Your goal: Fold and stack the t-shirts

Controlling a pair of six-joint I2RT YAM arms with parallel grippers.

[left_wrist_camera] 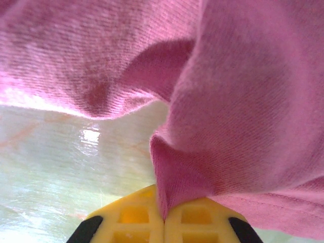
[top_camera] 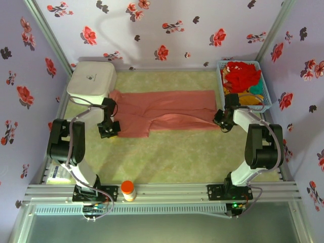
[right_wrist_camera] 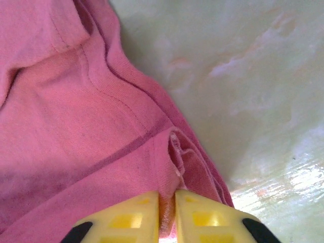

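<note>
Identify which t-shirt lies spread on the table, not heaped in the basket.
The salmon-pink t-shirt: it is spread across the table, pinched by the left gripper and right gripper. The other t-shirts sit bundled in the light-blue basket.

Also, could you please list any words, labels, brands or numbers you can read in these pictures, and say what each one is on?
No text here is legible.
white box: a small dark mark on its lid, too small to read.
orange-capped bottle: nothing legible on it.
</note>
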